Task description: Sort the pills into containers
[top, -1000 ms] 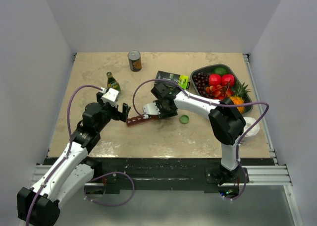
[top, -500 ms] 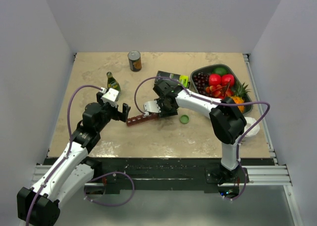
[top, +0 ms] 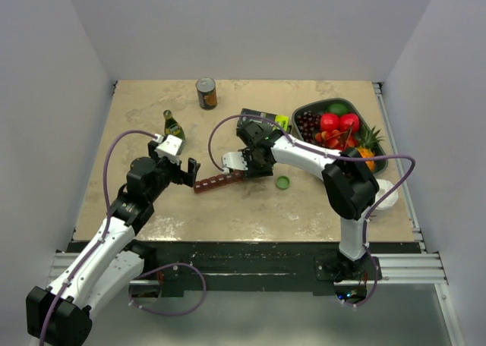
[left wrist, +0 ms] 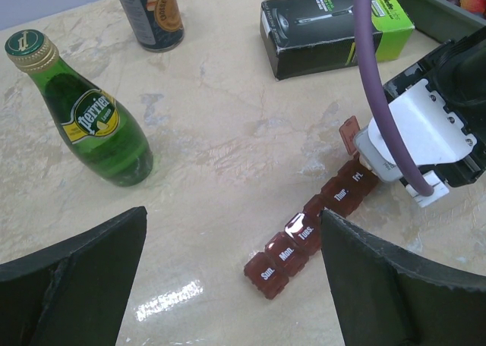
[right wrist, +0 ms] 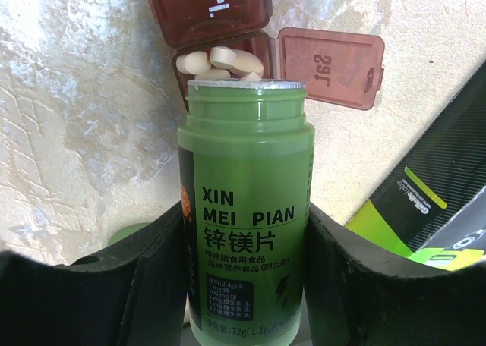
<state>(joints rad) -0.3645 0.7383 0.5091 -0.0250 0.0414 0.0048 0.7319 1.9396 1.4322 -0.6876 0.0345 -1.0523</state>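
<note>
Pills [right wrist: 220, 61] piled in open Sat compartment of maroon containers strip [left wrist: 307, 228]; right fingers [right wrist: 148, 285] clamp green bottle [right wrist: 244, 232], mouth at that compartment; left fingers [left wrist: 76, 278] wide, empty.

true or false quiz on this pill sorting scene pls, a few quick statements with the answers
1. The right gripper holds a green pill bottle. True.
2. Every lid on the pill organizer is shut. False: the end lid is flipped open, and white pills lie in that compartment.
3. The left gripper is clamped on the pill organizer. False: its jaws stand wide open and hold nothing.
4. The glass bottle stands upright on the table. True.
5. The pill bottle has its cap on. False: its mouth is open, right by the open compartment.
</note>
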